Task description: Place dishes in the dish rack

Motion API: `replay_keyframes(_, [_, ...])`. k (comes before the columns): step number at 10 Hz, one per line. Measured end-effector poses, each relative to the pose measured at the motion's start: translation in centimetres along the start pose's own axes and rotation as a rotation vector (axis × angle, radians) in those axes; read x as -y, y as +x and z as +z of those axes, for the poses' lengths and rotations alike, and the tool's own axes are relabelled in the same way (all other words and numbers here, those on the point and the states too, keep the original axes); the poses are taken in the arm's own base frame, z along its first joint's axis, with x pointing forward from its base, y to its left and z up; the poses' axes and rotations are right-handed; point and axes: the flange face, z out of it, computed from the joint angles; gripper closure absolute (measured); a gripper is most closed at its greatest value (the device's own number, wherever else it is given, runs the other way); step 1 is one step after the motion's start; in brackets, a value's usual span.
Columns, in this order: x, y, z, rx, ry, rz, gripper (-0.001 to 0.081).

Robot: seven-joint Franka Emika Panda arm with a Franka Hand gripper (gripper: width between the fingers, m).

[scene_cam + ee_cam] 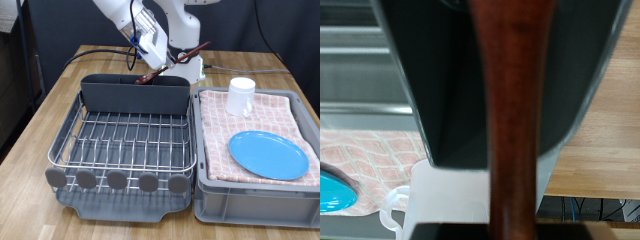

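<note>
My gripper (155,58) is shut on the dark-brown wooden spoon (148,74) and holds it tilted over the tall grey back compartment (135,95) of the dish rack (120,140), the spoon's lower end at the compartment's rim. In the wrist view the spoon (515,120) fills the middle, with the dark compartment wall (440,90) behind it. The light-blue plate (267,154) lies flat on the pink checked cloth, and the white mug (240,96) stands behind it. Both show in part in the wrist view: plate (332,190), mug (398,212). The rack's wire grid is bare.
The grey tub (250,195) with the pink checked cloth (225,130) stands at the exterior view's right, touching the rack. Both sit on a wooden table (60,95). Black cables (100,52) lie behind the rack near the robot's base.
</note>
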Motion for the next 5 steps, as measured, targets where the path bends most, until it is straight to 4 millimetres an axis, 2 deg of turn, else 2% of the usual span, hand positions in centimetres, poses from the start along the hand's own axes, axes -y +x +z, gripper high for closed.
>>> replay_keyframes(5, [2.5,1.6,-0.3,-0.032,0.034,0.065,0.0706])
